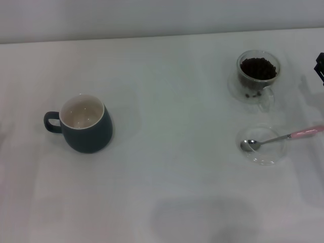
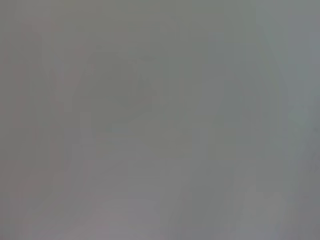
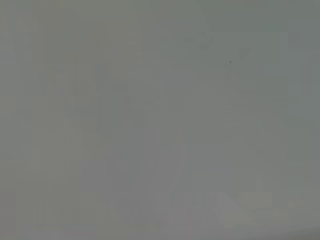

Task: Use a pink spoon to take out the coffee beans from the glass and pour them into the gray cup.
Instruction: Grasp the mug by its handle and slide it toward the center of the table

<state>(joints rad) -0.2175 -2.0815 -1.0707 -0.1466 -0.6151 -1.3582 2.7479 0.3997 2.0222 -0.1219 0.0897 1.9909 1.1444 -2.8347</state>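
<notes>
The gray cup [image 1: 86, 124] stands upright at the left of the table, its white inside bare and its handle pointing left. At the far right stands the glass [image 1: 257, 76], holding a heap of dark coffee beans [image 1: 258, 68]. In front of it the pink spoon [image 1: 283, 136] lies with its silver bowl in a shallow clear dish [image 1: 266, 161] and its pink handle pointing right over the rim. Only a dark edge of my right gripper [image 1: 320, 66] shows at the right border, beside the glass and apart from it. My left gripper is out of view. Both wrist views show only plain grey.
The white table [image 1: 172, 101] runs back to a pale wall along the far edge. A wide stretch of tabletop separates the gray cup from the glass and the dish.
</notes>
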